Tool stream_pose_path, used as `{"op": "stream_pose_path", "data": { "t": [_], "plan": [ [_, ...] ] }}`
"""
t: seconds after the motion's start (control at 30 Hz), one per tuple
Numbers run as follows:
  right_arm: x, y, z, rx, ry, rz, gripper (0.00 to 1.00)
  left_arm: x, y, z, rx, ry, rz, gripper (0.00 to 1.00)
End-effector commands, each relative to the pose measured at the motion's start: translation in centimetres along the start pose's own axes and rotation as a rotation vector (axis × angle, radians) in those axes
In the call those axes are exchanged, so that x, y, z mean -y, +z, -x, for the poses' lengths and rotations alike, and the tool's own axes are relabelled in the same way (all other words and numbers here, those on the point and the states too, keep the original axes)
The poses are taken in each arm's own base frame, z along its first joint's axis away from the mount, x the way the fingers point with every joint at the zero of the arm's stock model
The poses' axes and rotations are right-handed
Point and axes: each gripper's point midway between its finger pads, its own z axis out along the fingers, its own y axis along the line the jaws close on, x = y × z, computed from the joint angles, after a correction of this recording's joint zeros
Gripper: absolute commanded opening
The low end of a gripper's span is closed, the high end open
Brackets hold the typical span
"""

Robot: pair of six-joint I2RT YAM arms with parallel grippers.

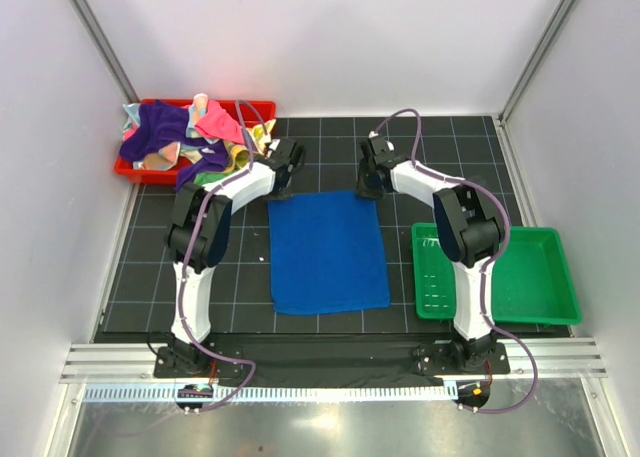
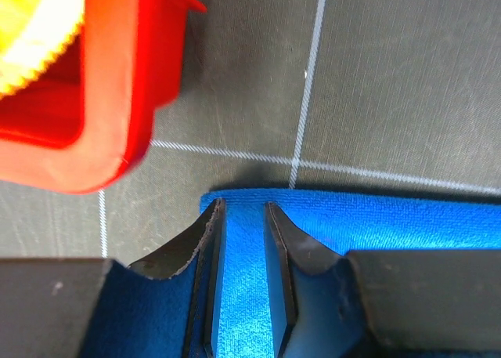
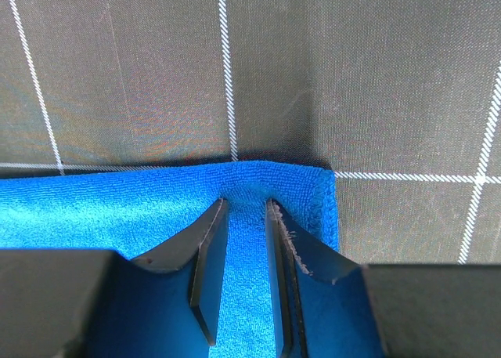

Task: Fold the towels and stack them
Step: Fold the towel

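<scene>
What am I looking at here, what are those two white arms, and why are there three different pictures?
These are two robot arms, the left arm and the right arm, bolted at the table's near edge. The wide picture comes from a camera above and behind them. The close-ups come from a camera on each wrist, looking past its black fingers. A blue towel lies flat on the dark gridded mat. A red tray at the far left holds a heap of coloured towels, and a green tray stands at the right. The left end effector and the right end effector each sit at a far corner of the blue towel, with cloth between their fingers. They are not gripping it.
</scene>
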Motion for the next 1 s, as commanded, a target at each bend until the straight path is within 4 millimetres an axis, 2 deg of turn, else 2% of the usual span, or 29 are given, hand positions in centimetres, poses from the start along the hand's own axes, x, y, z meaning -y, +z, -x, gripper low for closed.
{"op": "stream_pose_path", "data": {
  "t": [0.0, 0.27, 0.33, 0.5, 0.63, 0.83, 0.97],
  "plan": [
    [1.1, -0.2, 0.1, 0.0, 0.024, -0.01, 0.33, -0.9, -0.5, 2.9, 0.063, -0.004, 0.039, 0.3],
    [2.3, -0.7, 1.0, -0.002, 0.082, 0.009, 0.33, -0.6, -0.8, 3.6, 0.066, 0.009, 0.023, 0.31],
    [1.7, -1.0, 0.9, -0.022, 0.096, 0.06, 0.33, -0.7, -1.1, 3.9, 0.07, 0.011, 0.023, 0.31],
    [1.5, -1.7, 1.7, -0.02, 0.139, 0.112, 0.33, -1.2, -3.3, 5.5, 0.117, -0.01, 0.013, 0.32],
    [1.5, -2.2, 2.5, -0.018, 0.178, 0.158, 0.33, -1.4, -4.9, 6.1, 0.138, -0.025, -0.012, 0.36],
    [0.7, -4.0, 3.7, 0.018, 0.185, 0.209, 0.34, -0.9, -5.8, 5.8, 0.139, -0.033, -0.068, 0.4],
    [1.4, -5.0, 4.4, 0.053, 0.168, 0.167, 0.34, 0.6, -5.4, 4.9, 0.115, -0.01, -0.148, 0.42]
  ]
}}
